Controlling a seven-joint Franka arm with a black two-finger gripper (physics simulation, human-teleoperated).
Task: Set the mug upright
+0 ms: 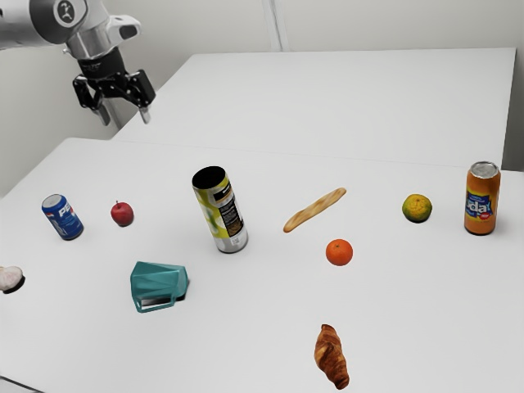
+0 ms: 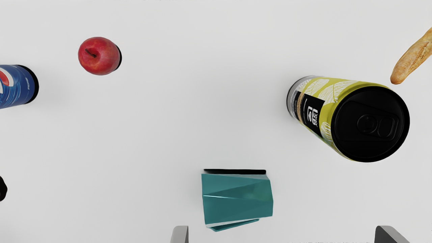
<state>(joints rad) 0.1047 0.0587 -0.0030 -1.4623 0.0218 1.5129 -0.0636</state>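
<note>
Teal mug (image 1: 160, 280) on its side, tabletop (image 1: 205, 274) between it and tall can (image 1: 219, 213)

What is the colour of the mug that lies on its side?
The mug is teal, a dark blue-green; it shows best in the wrist view.

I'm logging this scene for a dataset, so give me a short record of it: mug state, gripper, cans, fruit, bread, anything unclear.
mug: teal, lying on its side
gripper: open, raised clear of the mug, holding nothing
cans: tall yellow-green can, blue can, soda can, all standing
fruit: red apple, orange, green-yellow citrus
bread: baguette, croissant
unclear: pale item at the exterior view's left edge
</note>
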